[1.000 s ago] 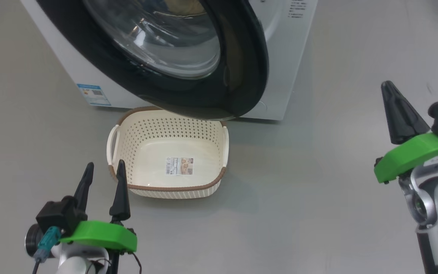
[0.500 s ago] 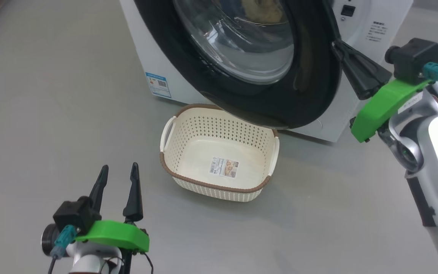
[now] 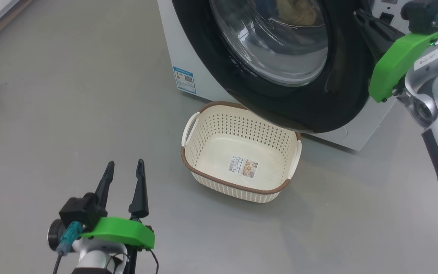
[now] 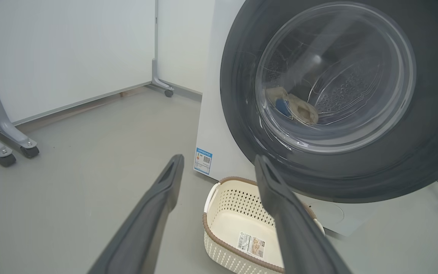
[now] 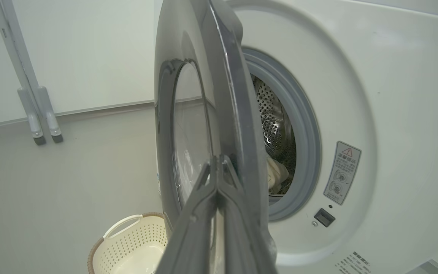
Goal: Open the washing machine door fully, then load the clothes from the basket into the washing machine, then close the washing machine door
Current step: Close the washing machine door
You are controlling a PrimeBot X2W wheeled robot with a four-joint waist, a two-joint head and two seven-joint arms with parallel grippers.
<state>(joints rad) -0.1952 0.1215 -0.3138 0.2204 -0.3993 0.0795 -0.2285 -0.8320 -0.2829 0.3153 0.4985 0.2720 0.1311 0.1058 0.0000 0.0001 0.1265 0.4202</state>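
the washing machine door [image 3: 329,110] stands part open, edge-on to the right arm [image 3: 428,72], with the clothes [image 4: 297,108] behind its glass in the drum [image 5: 276,114] and the empty basket [image 3: 242,129] on the floor [image 3: 89,95] just under its lower rim. the right jaws, pressed together, have their tips at the door's free edge, seemingly on its outer side, while the left jaws stand wide apart, holding nothing, well short of the door. closing looks like the step in hand, and the right jaws are the nearer pair, placed to push the door's outer face toward the washing machine [image 5: 394,95].
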